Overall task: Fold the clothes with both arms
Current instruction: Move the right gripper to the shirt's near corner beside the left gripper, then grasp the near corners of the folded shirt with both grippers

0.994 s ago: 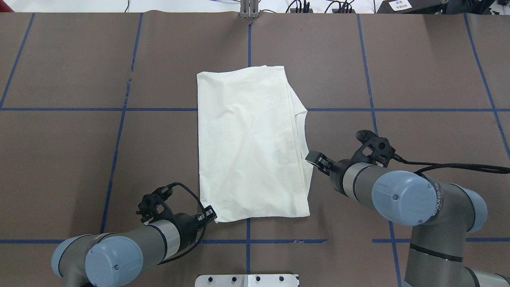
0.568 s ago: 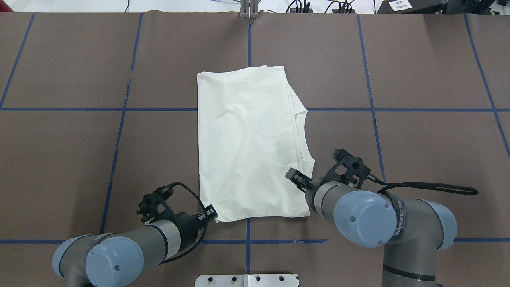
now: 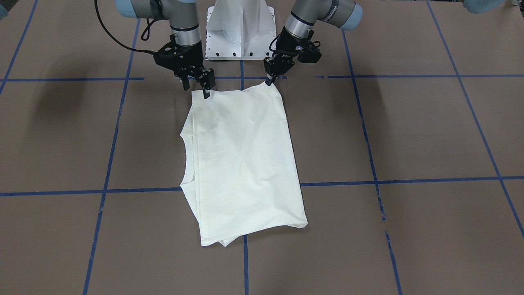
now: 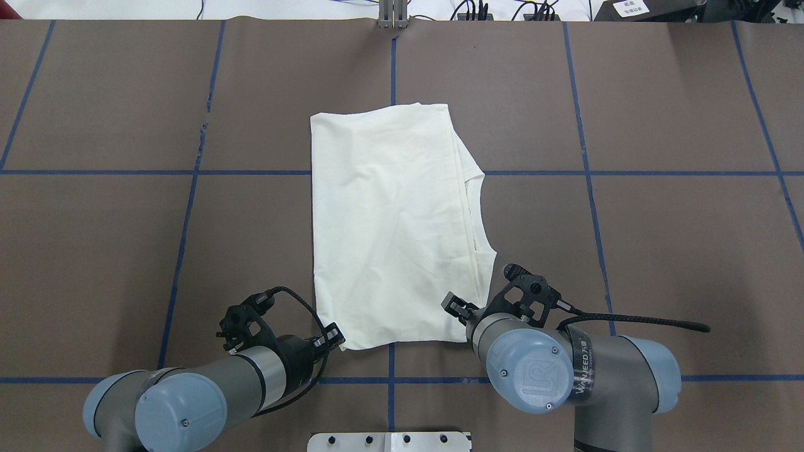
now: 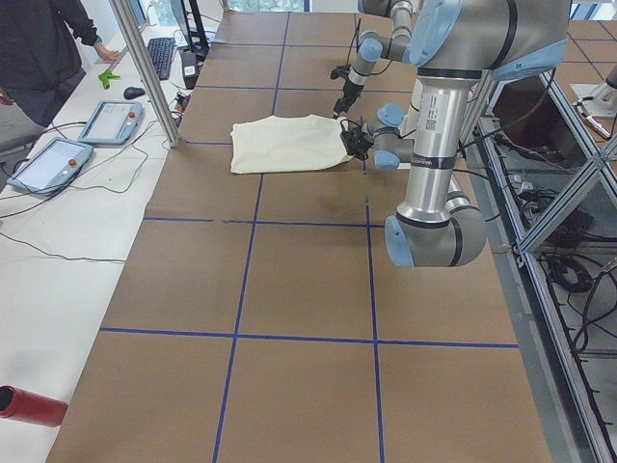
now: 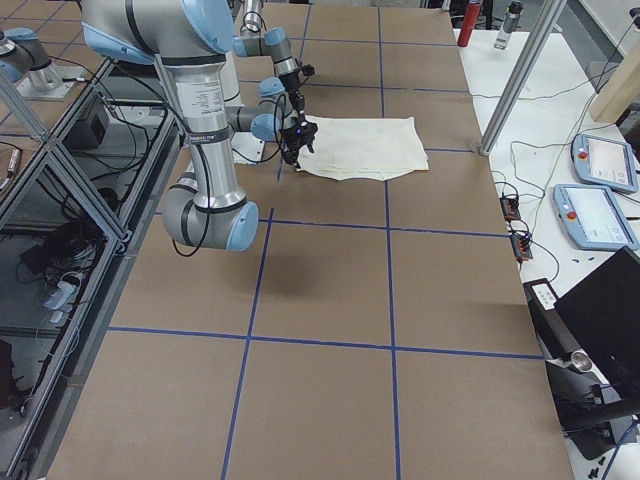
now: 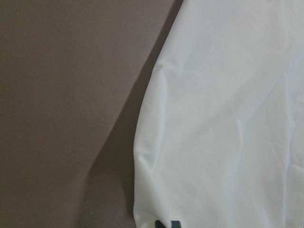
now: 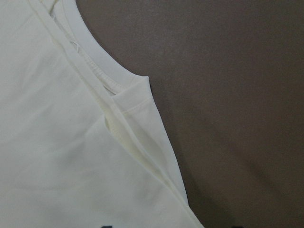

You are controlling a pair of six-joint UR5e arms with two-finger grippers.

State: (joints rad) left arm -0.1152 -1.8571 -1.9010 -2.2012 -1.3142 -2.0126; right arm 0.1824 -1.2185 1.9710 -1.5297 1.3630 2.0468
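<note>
Shirt point(image 3: 241, 155) corners at left gripper point(image 3: 269, 82) (tight pinch) and right gripper point(image 3: 196, 90)

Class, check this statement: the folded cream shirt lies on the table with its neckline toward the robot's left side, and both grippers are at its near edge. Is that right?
No. The neckline of the shirt is toward the robot's right side, as the overhead view shows. The left gripper and right gripper are indeed at its near edge.
</note>
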